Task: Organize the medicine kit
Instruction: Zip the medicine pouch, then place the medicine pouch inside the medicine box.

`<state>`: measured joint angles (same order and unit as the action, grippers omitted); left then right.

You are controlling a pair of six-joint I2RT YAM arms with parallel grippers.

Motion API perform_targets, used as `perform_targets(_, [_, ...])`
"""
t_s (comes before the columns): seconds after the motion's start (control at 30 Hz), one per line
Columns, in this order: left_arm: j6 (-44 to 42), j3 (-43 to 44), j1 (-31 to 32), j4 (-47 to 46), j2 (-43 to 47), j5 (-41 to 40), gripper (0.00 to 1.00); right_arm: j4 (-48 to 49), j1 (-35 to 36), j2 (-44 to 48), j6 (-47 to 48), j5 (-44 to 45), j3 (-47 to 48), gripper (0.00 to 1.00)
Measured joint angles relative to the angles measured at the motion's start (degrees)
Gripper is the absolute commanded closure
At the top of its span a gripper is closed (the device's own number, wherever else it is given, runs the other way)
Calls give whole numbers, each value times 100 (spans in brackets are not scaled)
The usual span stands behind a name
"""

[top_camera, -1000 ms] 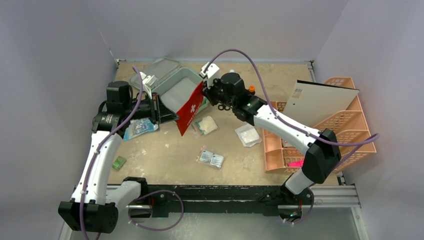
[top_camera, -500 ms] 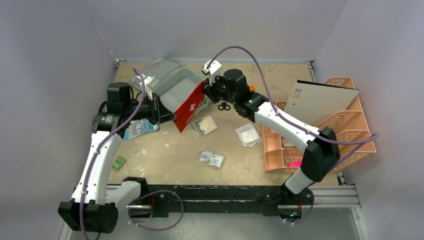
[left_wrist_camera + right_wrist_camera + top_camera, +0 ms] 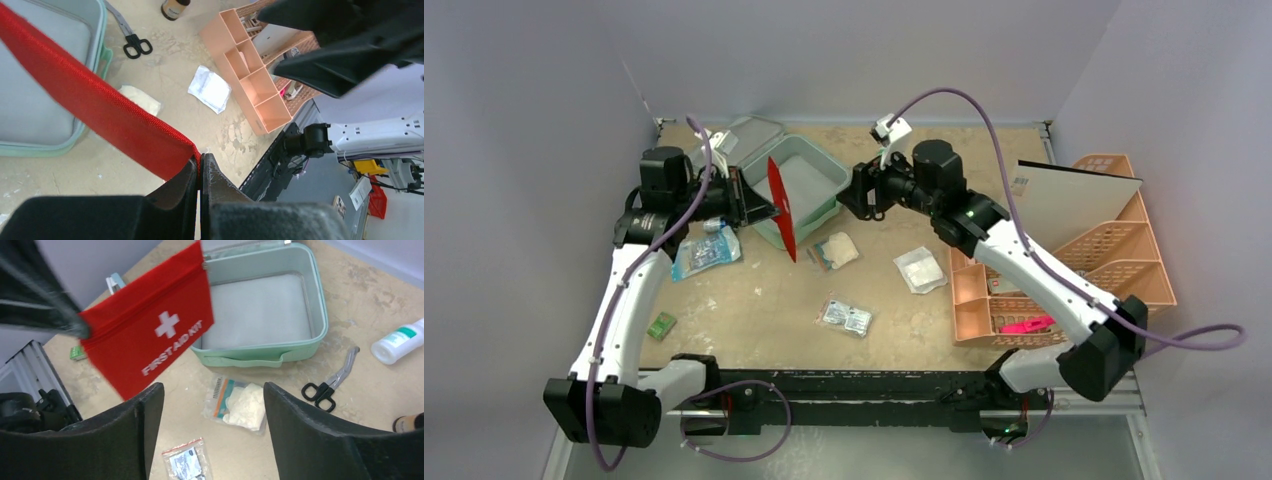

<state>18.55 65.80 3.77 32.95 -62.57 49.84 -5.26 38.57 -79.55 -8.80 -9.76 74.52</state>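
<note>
Left gripper point(image 3: 200, 162) pinched tight on one corner of the red pouch point(image 3: 100, 115), which hangs edge-on over the near rim of the kit point(image 3: 240, 359). We read that as lining it up to go in. The kit is open, lid folded back behind it, showing only its pale lining. Right gripper point(image 3: 210, 390) is spread wide and holds nothing, just right of the kit and apart from the pouch, probably leaving the left arm room to lower it alone. Gauze packet point(image 3: 240, 402) and scissors point(image 3: 327, 385) lie loose beside the kit, not packed yet.
</note>
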Motion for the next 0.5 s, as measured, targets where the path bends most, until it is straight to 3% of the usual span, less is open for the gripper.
perform_targets(0.13, [68,92,0,-267,-380,-138,100,-35,4,426,-354,-61,-138,2])
perform_targets(0.5, [70,1154,0,-660,-2048,-289,100,-195,4,634,-822,-240,-378,1])
